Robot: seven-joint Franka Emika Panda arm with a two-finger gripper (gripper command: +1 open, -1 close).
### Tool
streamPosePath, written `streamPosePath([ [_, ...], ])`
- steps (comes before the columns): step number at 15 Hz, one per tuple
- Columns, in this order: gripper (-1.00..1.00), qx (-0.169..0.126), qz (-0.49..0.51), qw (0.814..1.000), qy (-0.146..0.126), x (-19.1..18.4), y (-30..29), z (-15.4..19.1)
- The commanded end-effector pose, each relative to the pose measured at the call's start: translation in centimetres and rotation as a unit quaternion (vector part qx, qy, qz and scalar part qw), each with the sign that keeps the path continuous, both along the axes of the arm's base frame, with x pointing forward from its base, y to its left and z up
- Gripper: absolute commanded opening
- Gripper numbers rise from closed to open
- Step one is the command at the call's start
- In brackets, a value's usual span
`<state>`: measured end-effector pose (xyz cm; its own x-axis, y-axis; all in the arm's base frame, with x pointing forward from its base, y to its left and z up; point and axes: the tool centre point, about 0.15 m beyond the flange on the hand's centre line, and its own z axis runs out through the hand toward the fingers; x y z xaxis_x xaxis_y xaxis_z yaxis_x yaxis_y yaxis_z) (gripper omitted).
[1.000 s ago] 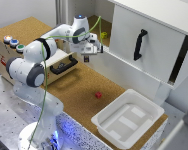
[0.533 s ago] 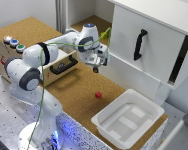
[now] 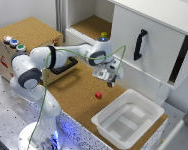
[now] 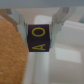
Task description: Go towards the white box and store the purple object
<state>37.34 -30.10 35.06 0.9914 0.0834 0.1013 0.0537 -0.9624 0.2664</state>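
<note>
**A:** Start close in. What does the wrist view give you?

**B:** The pincer (image 4: 39,30) has its two fingers closed against the sides of a dark purple cube (image 4: 39,39). Yellow characters are printed on it: an "O" on one face and an "A" on the face next to it. A white, blurred surface sits behind the cube, and a patch of cork-brown surface to one side.

**A:** And from the exterior view?

**B:** The pincer (image 3: 112,80) hangs in the air over the cork-topped table (image 3: 76,92), the cube only a dark speck between the fingers. The white box (image 3: 128,119) sits on the table's corner, toward the exterior view's right and nearer the camera than the pincer. Its single open compartment looks empty.

**A:** Anything between the pincer and the white box?

**B:** A small red block (image 3: 98,95) lies on the cork just beside the box's far-left corner, apart from its rim and below the pincer. Nothing stands between them.

**A:** Farther off from the box?

**B:** Behind it stands a large white cabinet (image 3: 144,45) with a black handle (image 3: 140,44), with an open shelf to the exterior view's left. A green cable (image 3: 79,50) loops along the arm. Well to the left, a wooden crate (image 3: 26,42) carries three round buttons (image 3: 14,43) on top; there are red marks on its side that I cannot read. A black drawer handle (image 3: 64,67) is on its front, partly hidden by the arm.
</note>
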Motion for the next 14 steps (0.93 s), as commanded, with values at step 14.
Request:
streamPosePath([
  [14,-1.00,0.155,-0.010,0.988,0.006,0.8,-14.4,-11.5],
])
